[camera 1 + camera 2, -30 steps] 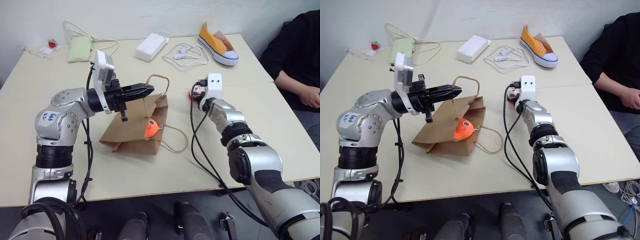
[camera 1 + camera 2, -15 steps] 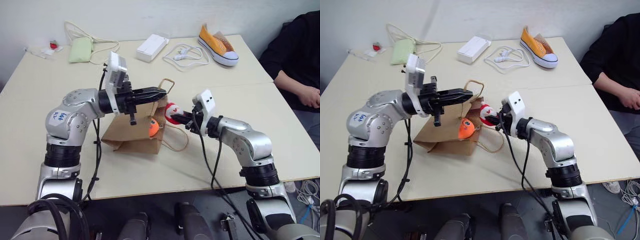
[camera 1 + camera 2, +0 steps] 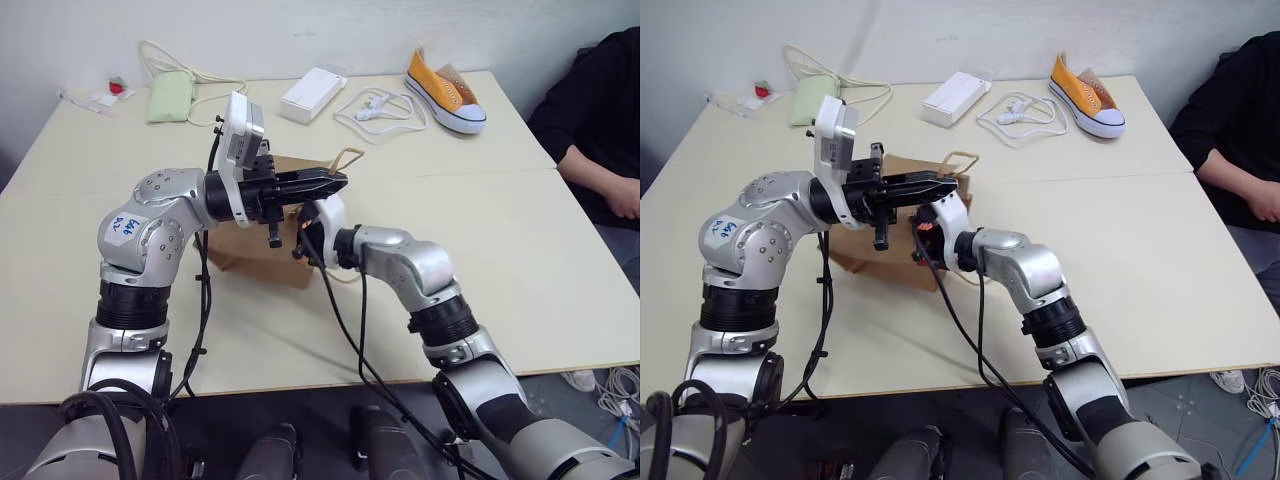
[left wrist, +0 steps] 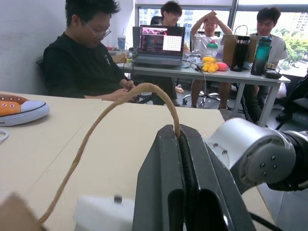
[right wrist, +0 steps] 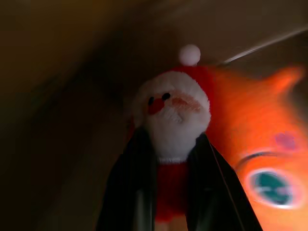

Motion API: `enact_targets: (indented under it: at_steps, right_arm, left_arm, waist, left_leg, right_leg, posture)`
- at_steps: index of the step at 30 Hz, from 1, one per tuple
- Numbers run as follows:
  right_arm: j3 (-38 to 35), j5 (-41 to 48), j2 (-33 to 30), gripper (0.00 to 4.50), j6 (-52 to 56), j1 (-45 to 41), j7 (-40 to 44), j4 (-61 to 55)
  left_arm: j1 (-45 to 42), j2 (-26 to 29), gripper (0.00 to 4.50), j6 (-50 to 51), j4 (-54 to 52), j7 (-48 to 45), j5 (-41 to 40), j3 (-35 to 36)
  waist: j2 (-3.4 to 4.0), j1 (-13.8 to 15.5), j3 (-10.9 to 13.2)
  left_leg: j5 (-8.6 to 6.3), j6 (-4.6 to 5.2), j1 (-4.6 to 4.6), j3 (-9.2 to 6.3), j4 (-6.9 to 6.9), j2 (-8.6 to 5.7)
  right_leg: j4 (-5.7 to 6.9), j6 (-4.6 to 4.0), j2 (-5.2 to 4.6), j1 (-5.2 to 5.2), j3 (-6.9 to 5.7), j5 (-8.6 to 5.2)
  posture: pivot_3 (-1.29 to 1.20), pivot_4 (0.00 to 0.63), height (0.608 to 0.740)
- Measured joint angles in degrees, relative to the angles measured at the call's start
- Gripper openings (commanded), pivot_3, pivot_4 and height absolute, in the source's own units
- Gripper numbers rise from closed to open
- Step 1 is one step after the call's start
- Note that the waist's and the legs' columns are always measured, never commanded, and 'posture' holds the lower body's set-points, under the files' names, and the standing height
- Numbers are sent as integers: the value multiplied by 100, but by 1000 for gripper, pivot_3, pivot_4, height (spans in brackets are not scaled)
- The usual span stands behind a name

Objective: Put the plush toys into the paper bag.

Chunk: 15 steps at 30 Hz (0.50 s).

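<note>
With the left gripper [image 3: 335,181] clamped on the bag [image 3: 243,252] handle [image 4: 120,103], holding the mouth up, the right gripper [image 5: 168,159] pinches the Santa [image 5: 172,113] inside beside the fish [image 5: 262,159]; it should release deep before withdrawing.

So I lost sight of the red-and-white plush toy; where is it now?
In the right wrist view the red-and-white plush toy sits between the right gripper fingers, inside the paper bag beside the orange fish toy.
</note>
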Motion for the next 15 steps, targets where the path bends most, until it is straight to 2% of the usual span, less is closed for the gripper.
enact_targets:
  at_steps: [8,15]
  right_arm:
    - [-10,-23,-275,4459,44,285,337,-488]
    - [-463,301,-803,4459,484,742,323,-1621]
  left_arm:
    - [17,121,0,-23,71,179,4,234]
    - [50,247,0,-17,258,250,1,473]
  waist:
    - [0,-19,0]
    - [0,20,0]
  left_leg:
    - [0,0,0,0,-1,2]
    - [0,0,-1,0,0,1]
  right_leg:
    - [-1,0,2,-1,-1,0]
    - [-3,0,0,0,-1,0]
  posture:
    - [0,150,740]
    - [0,150,740]
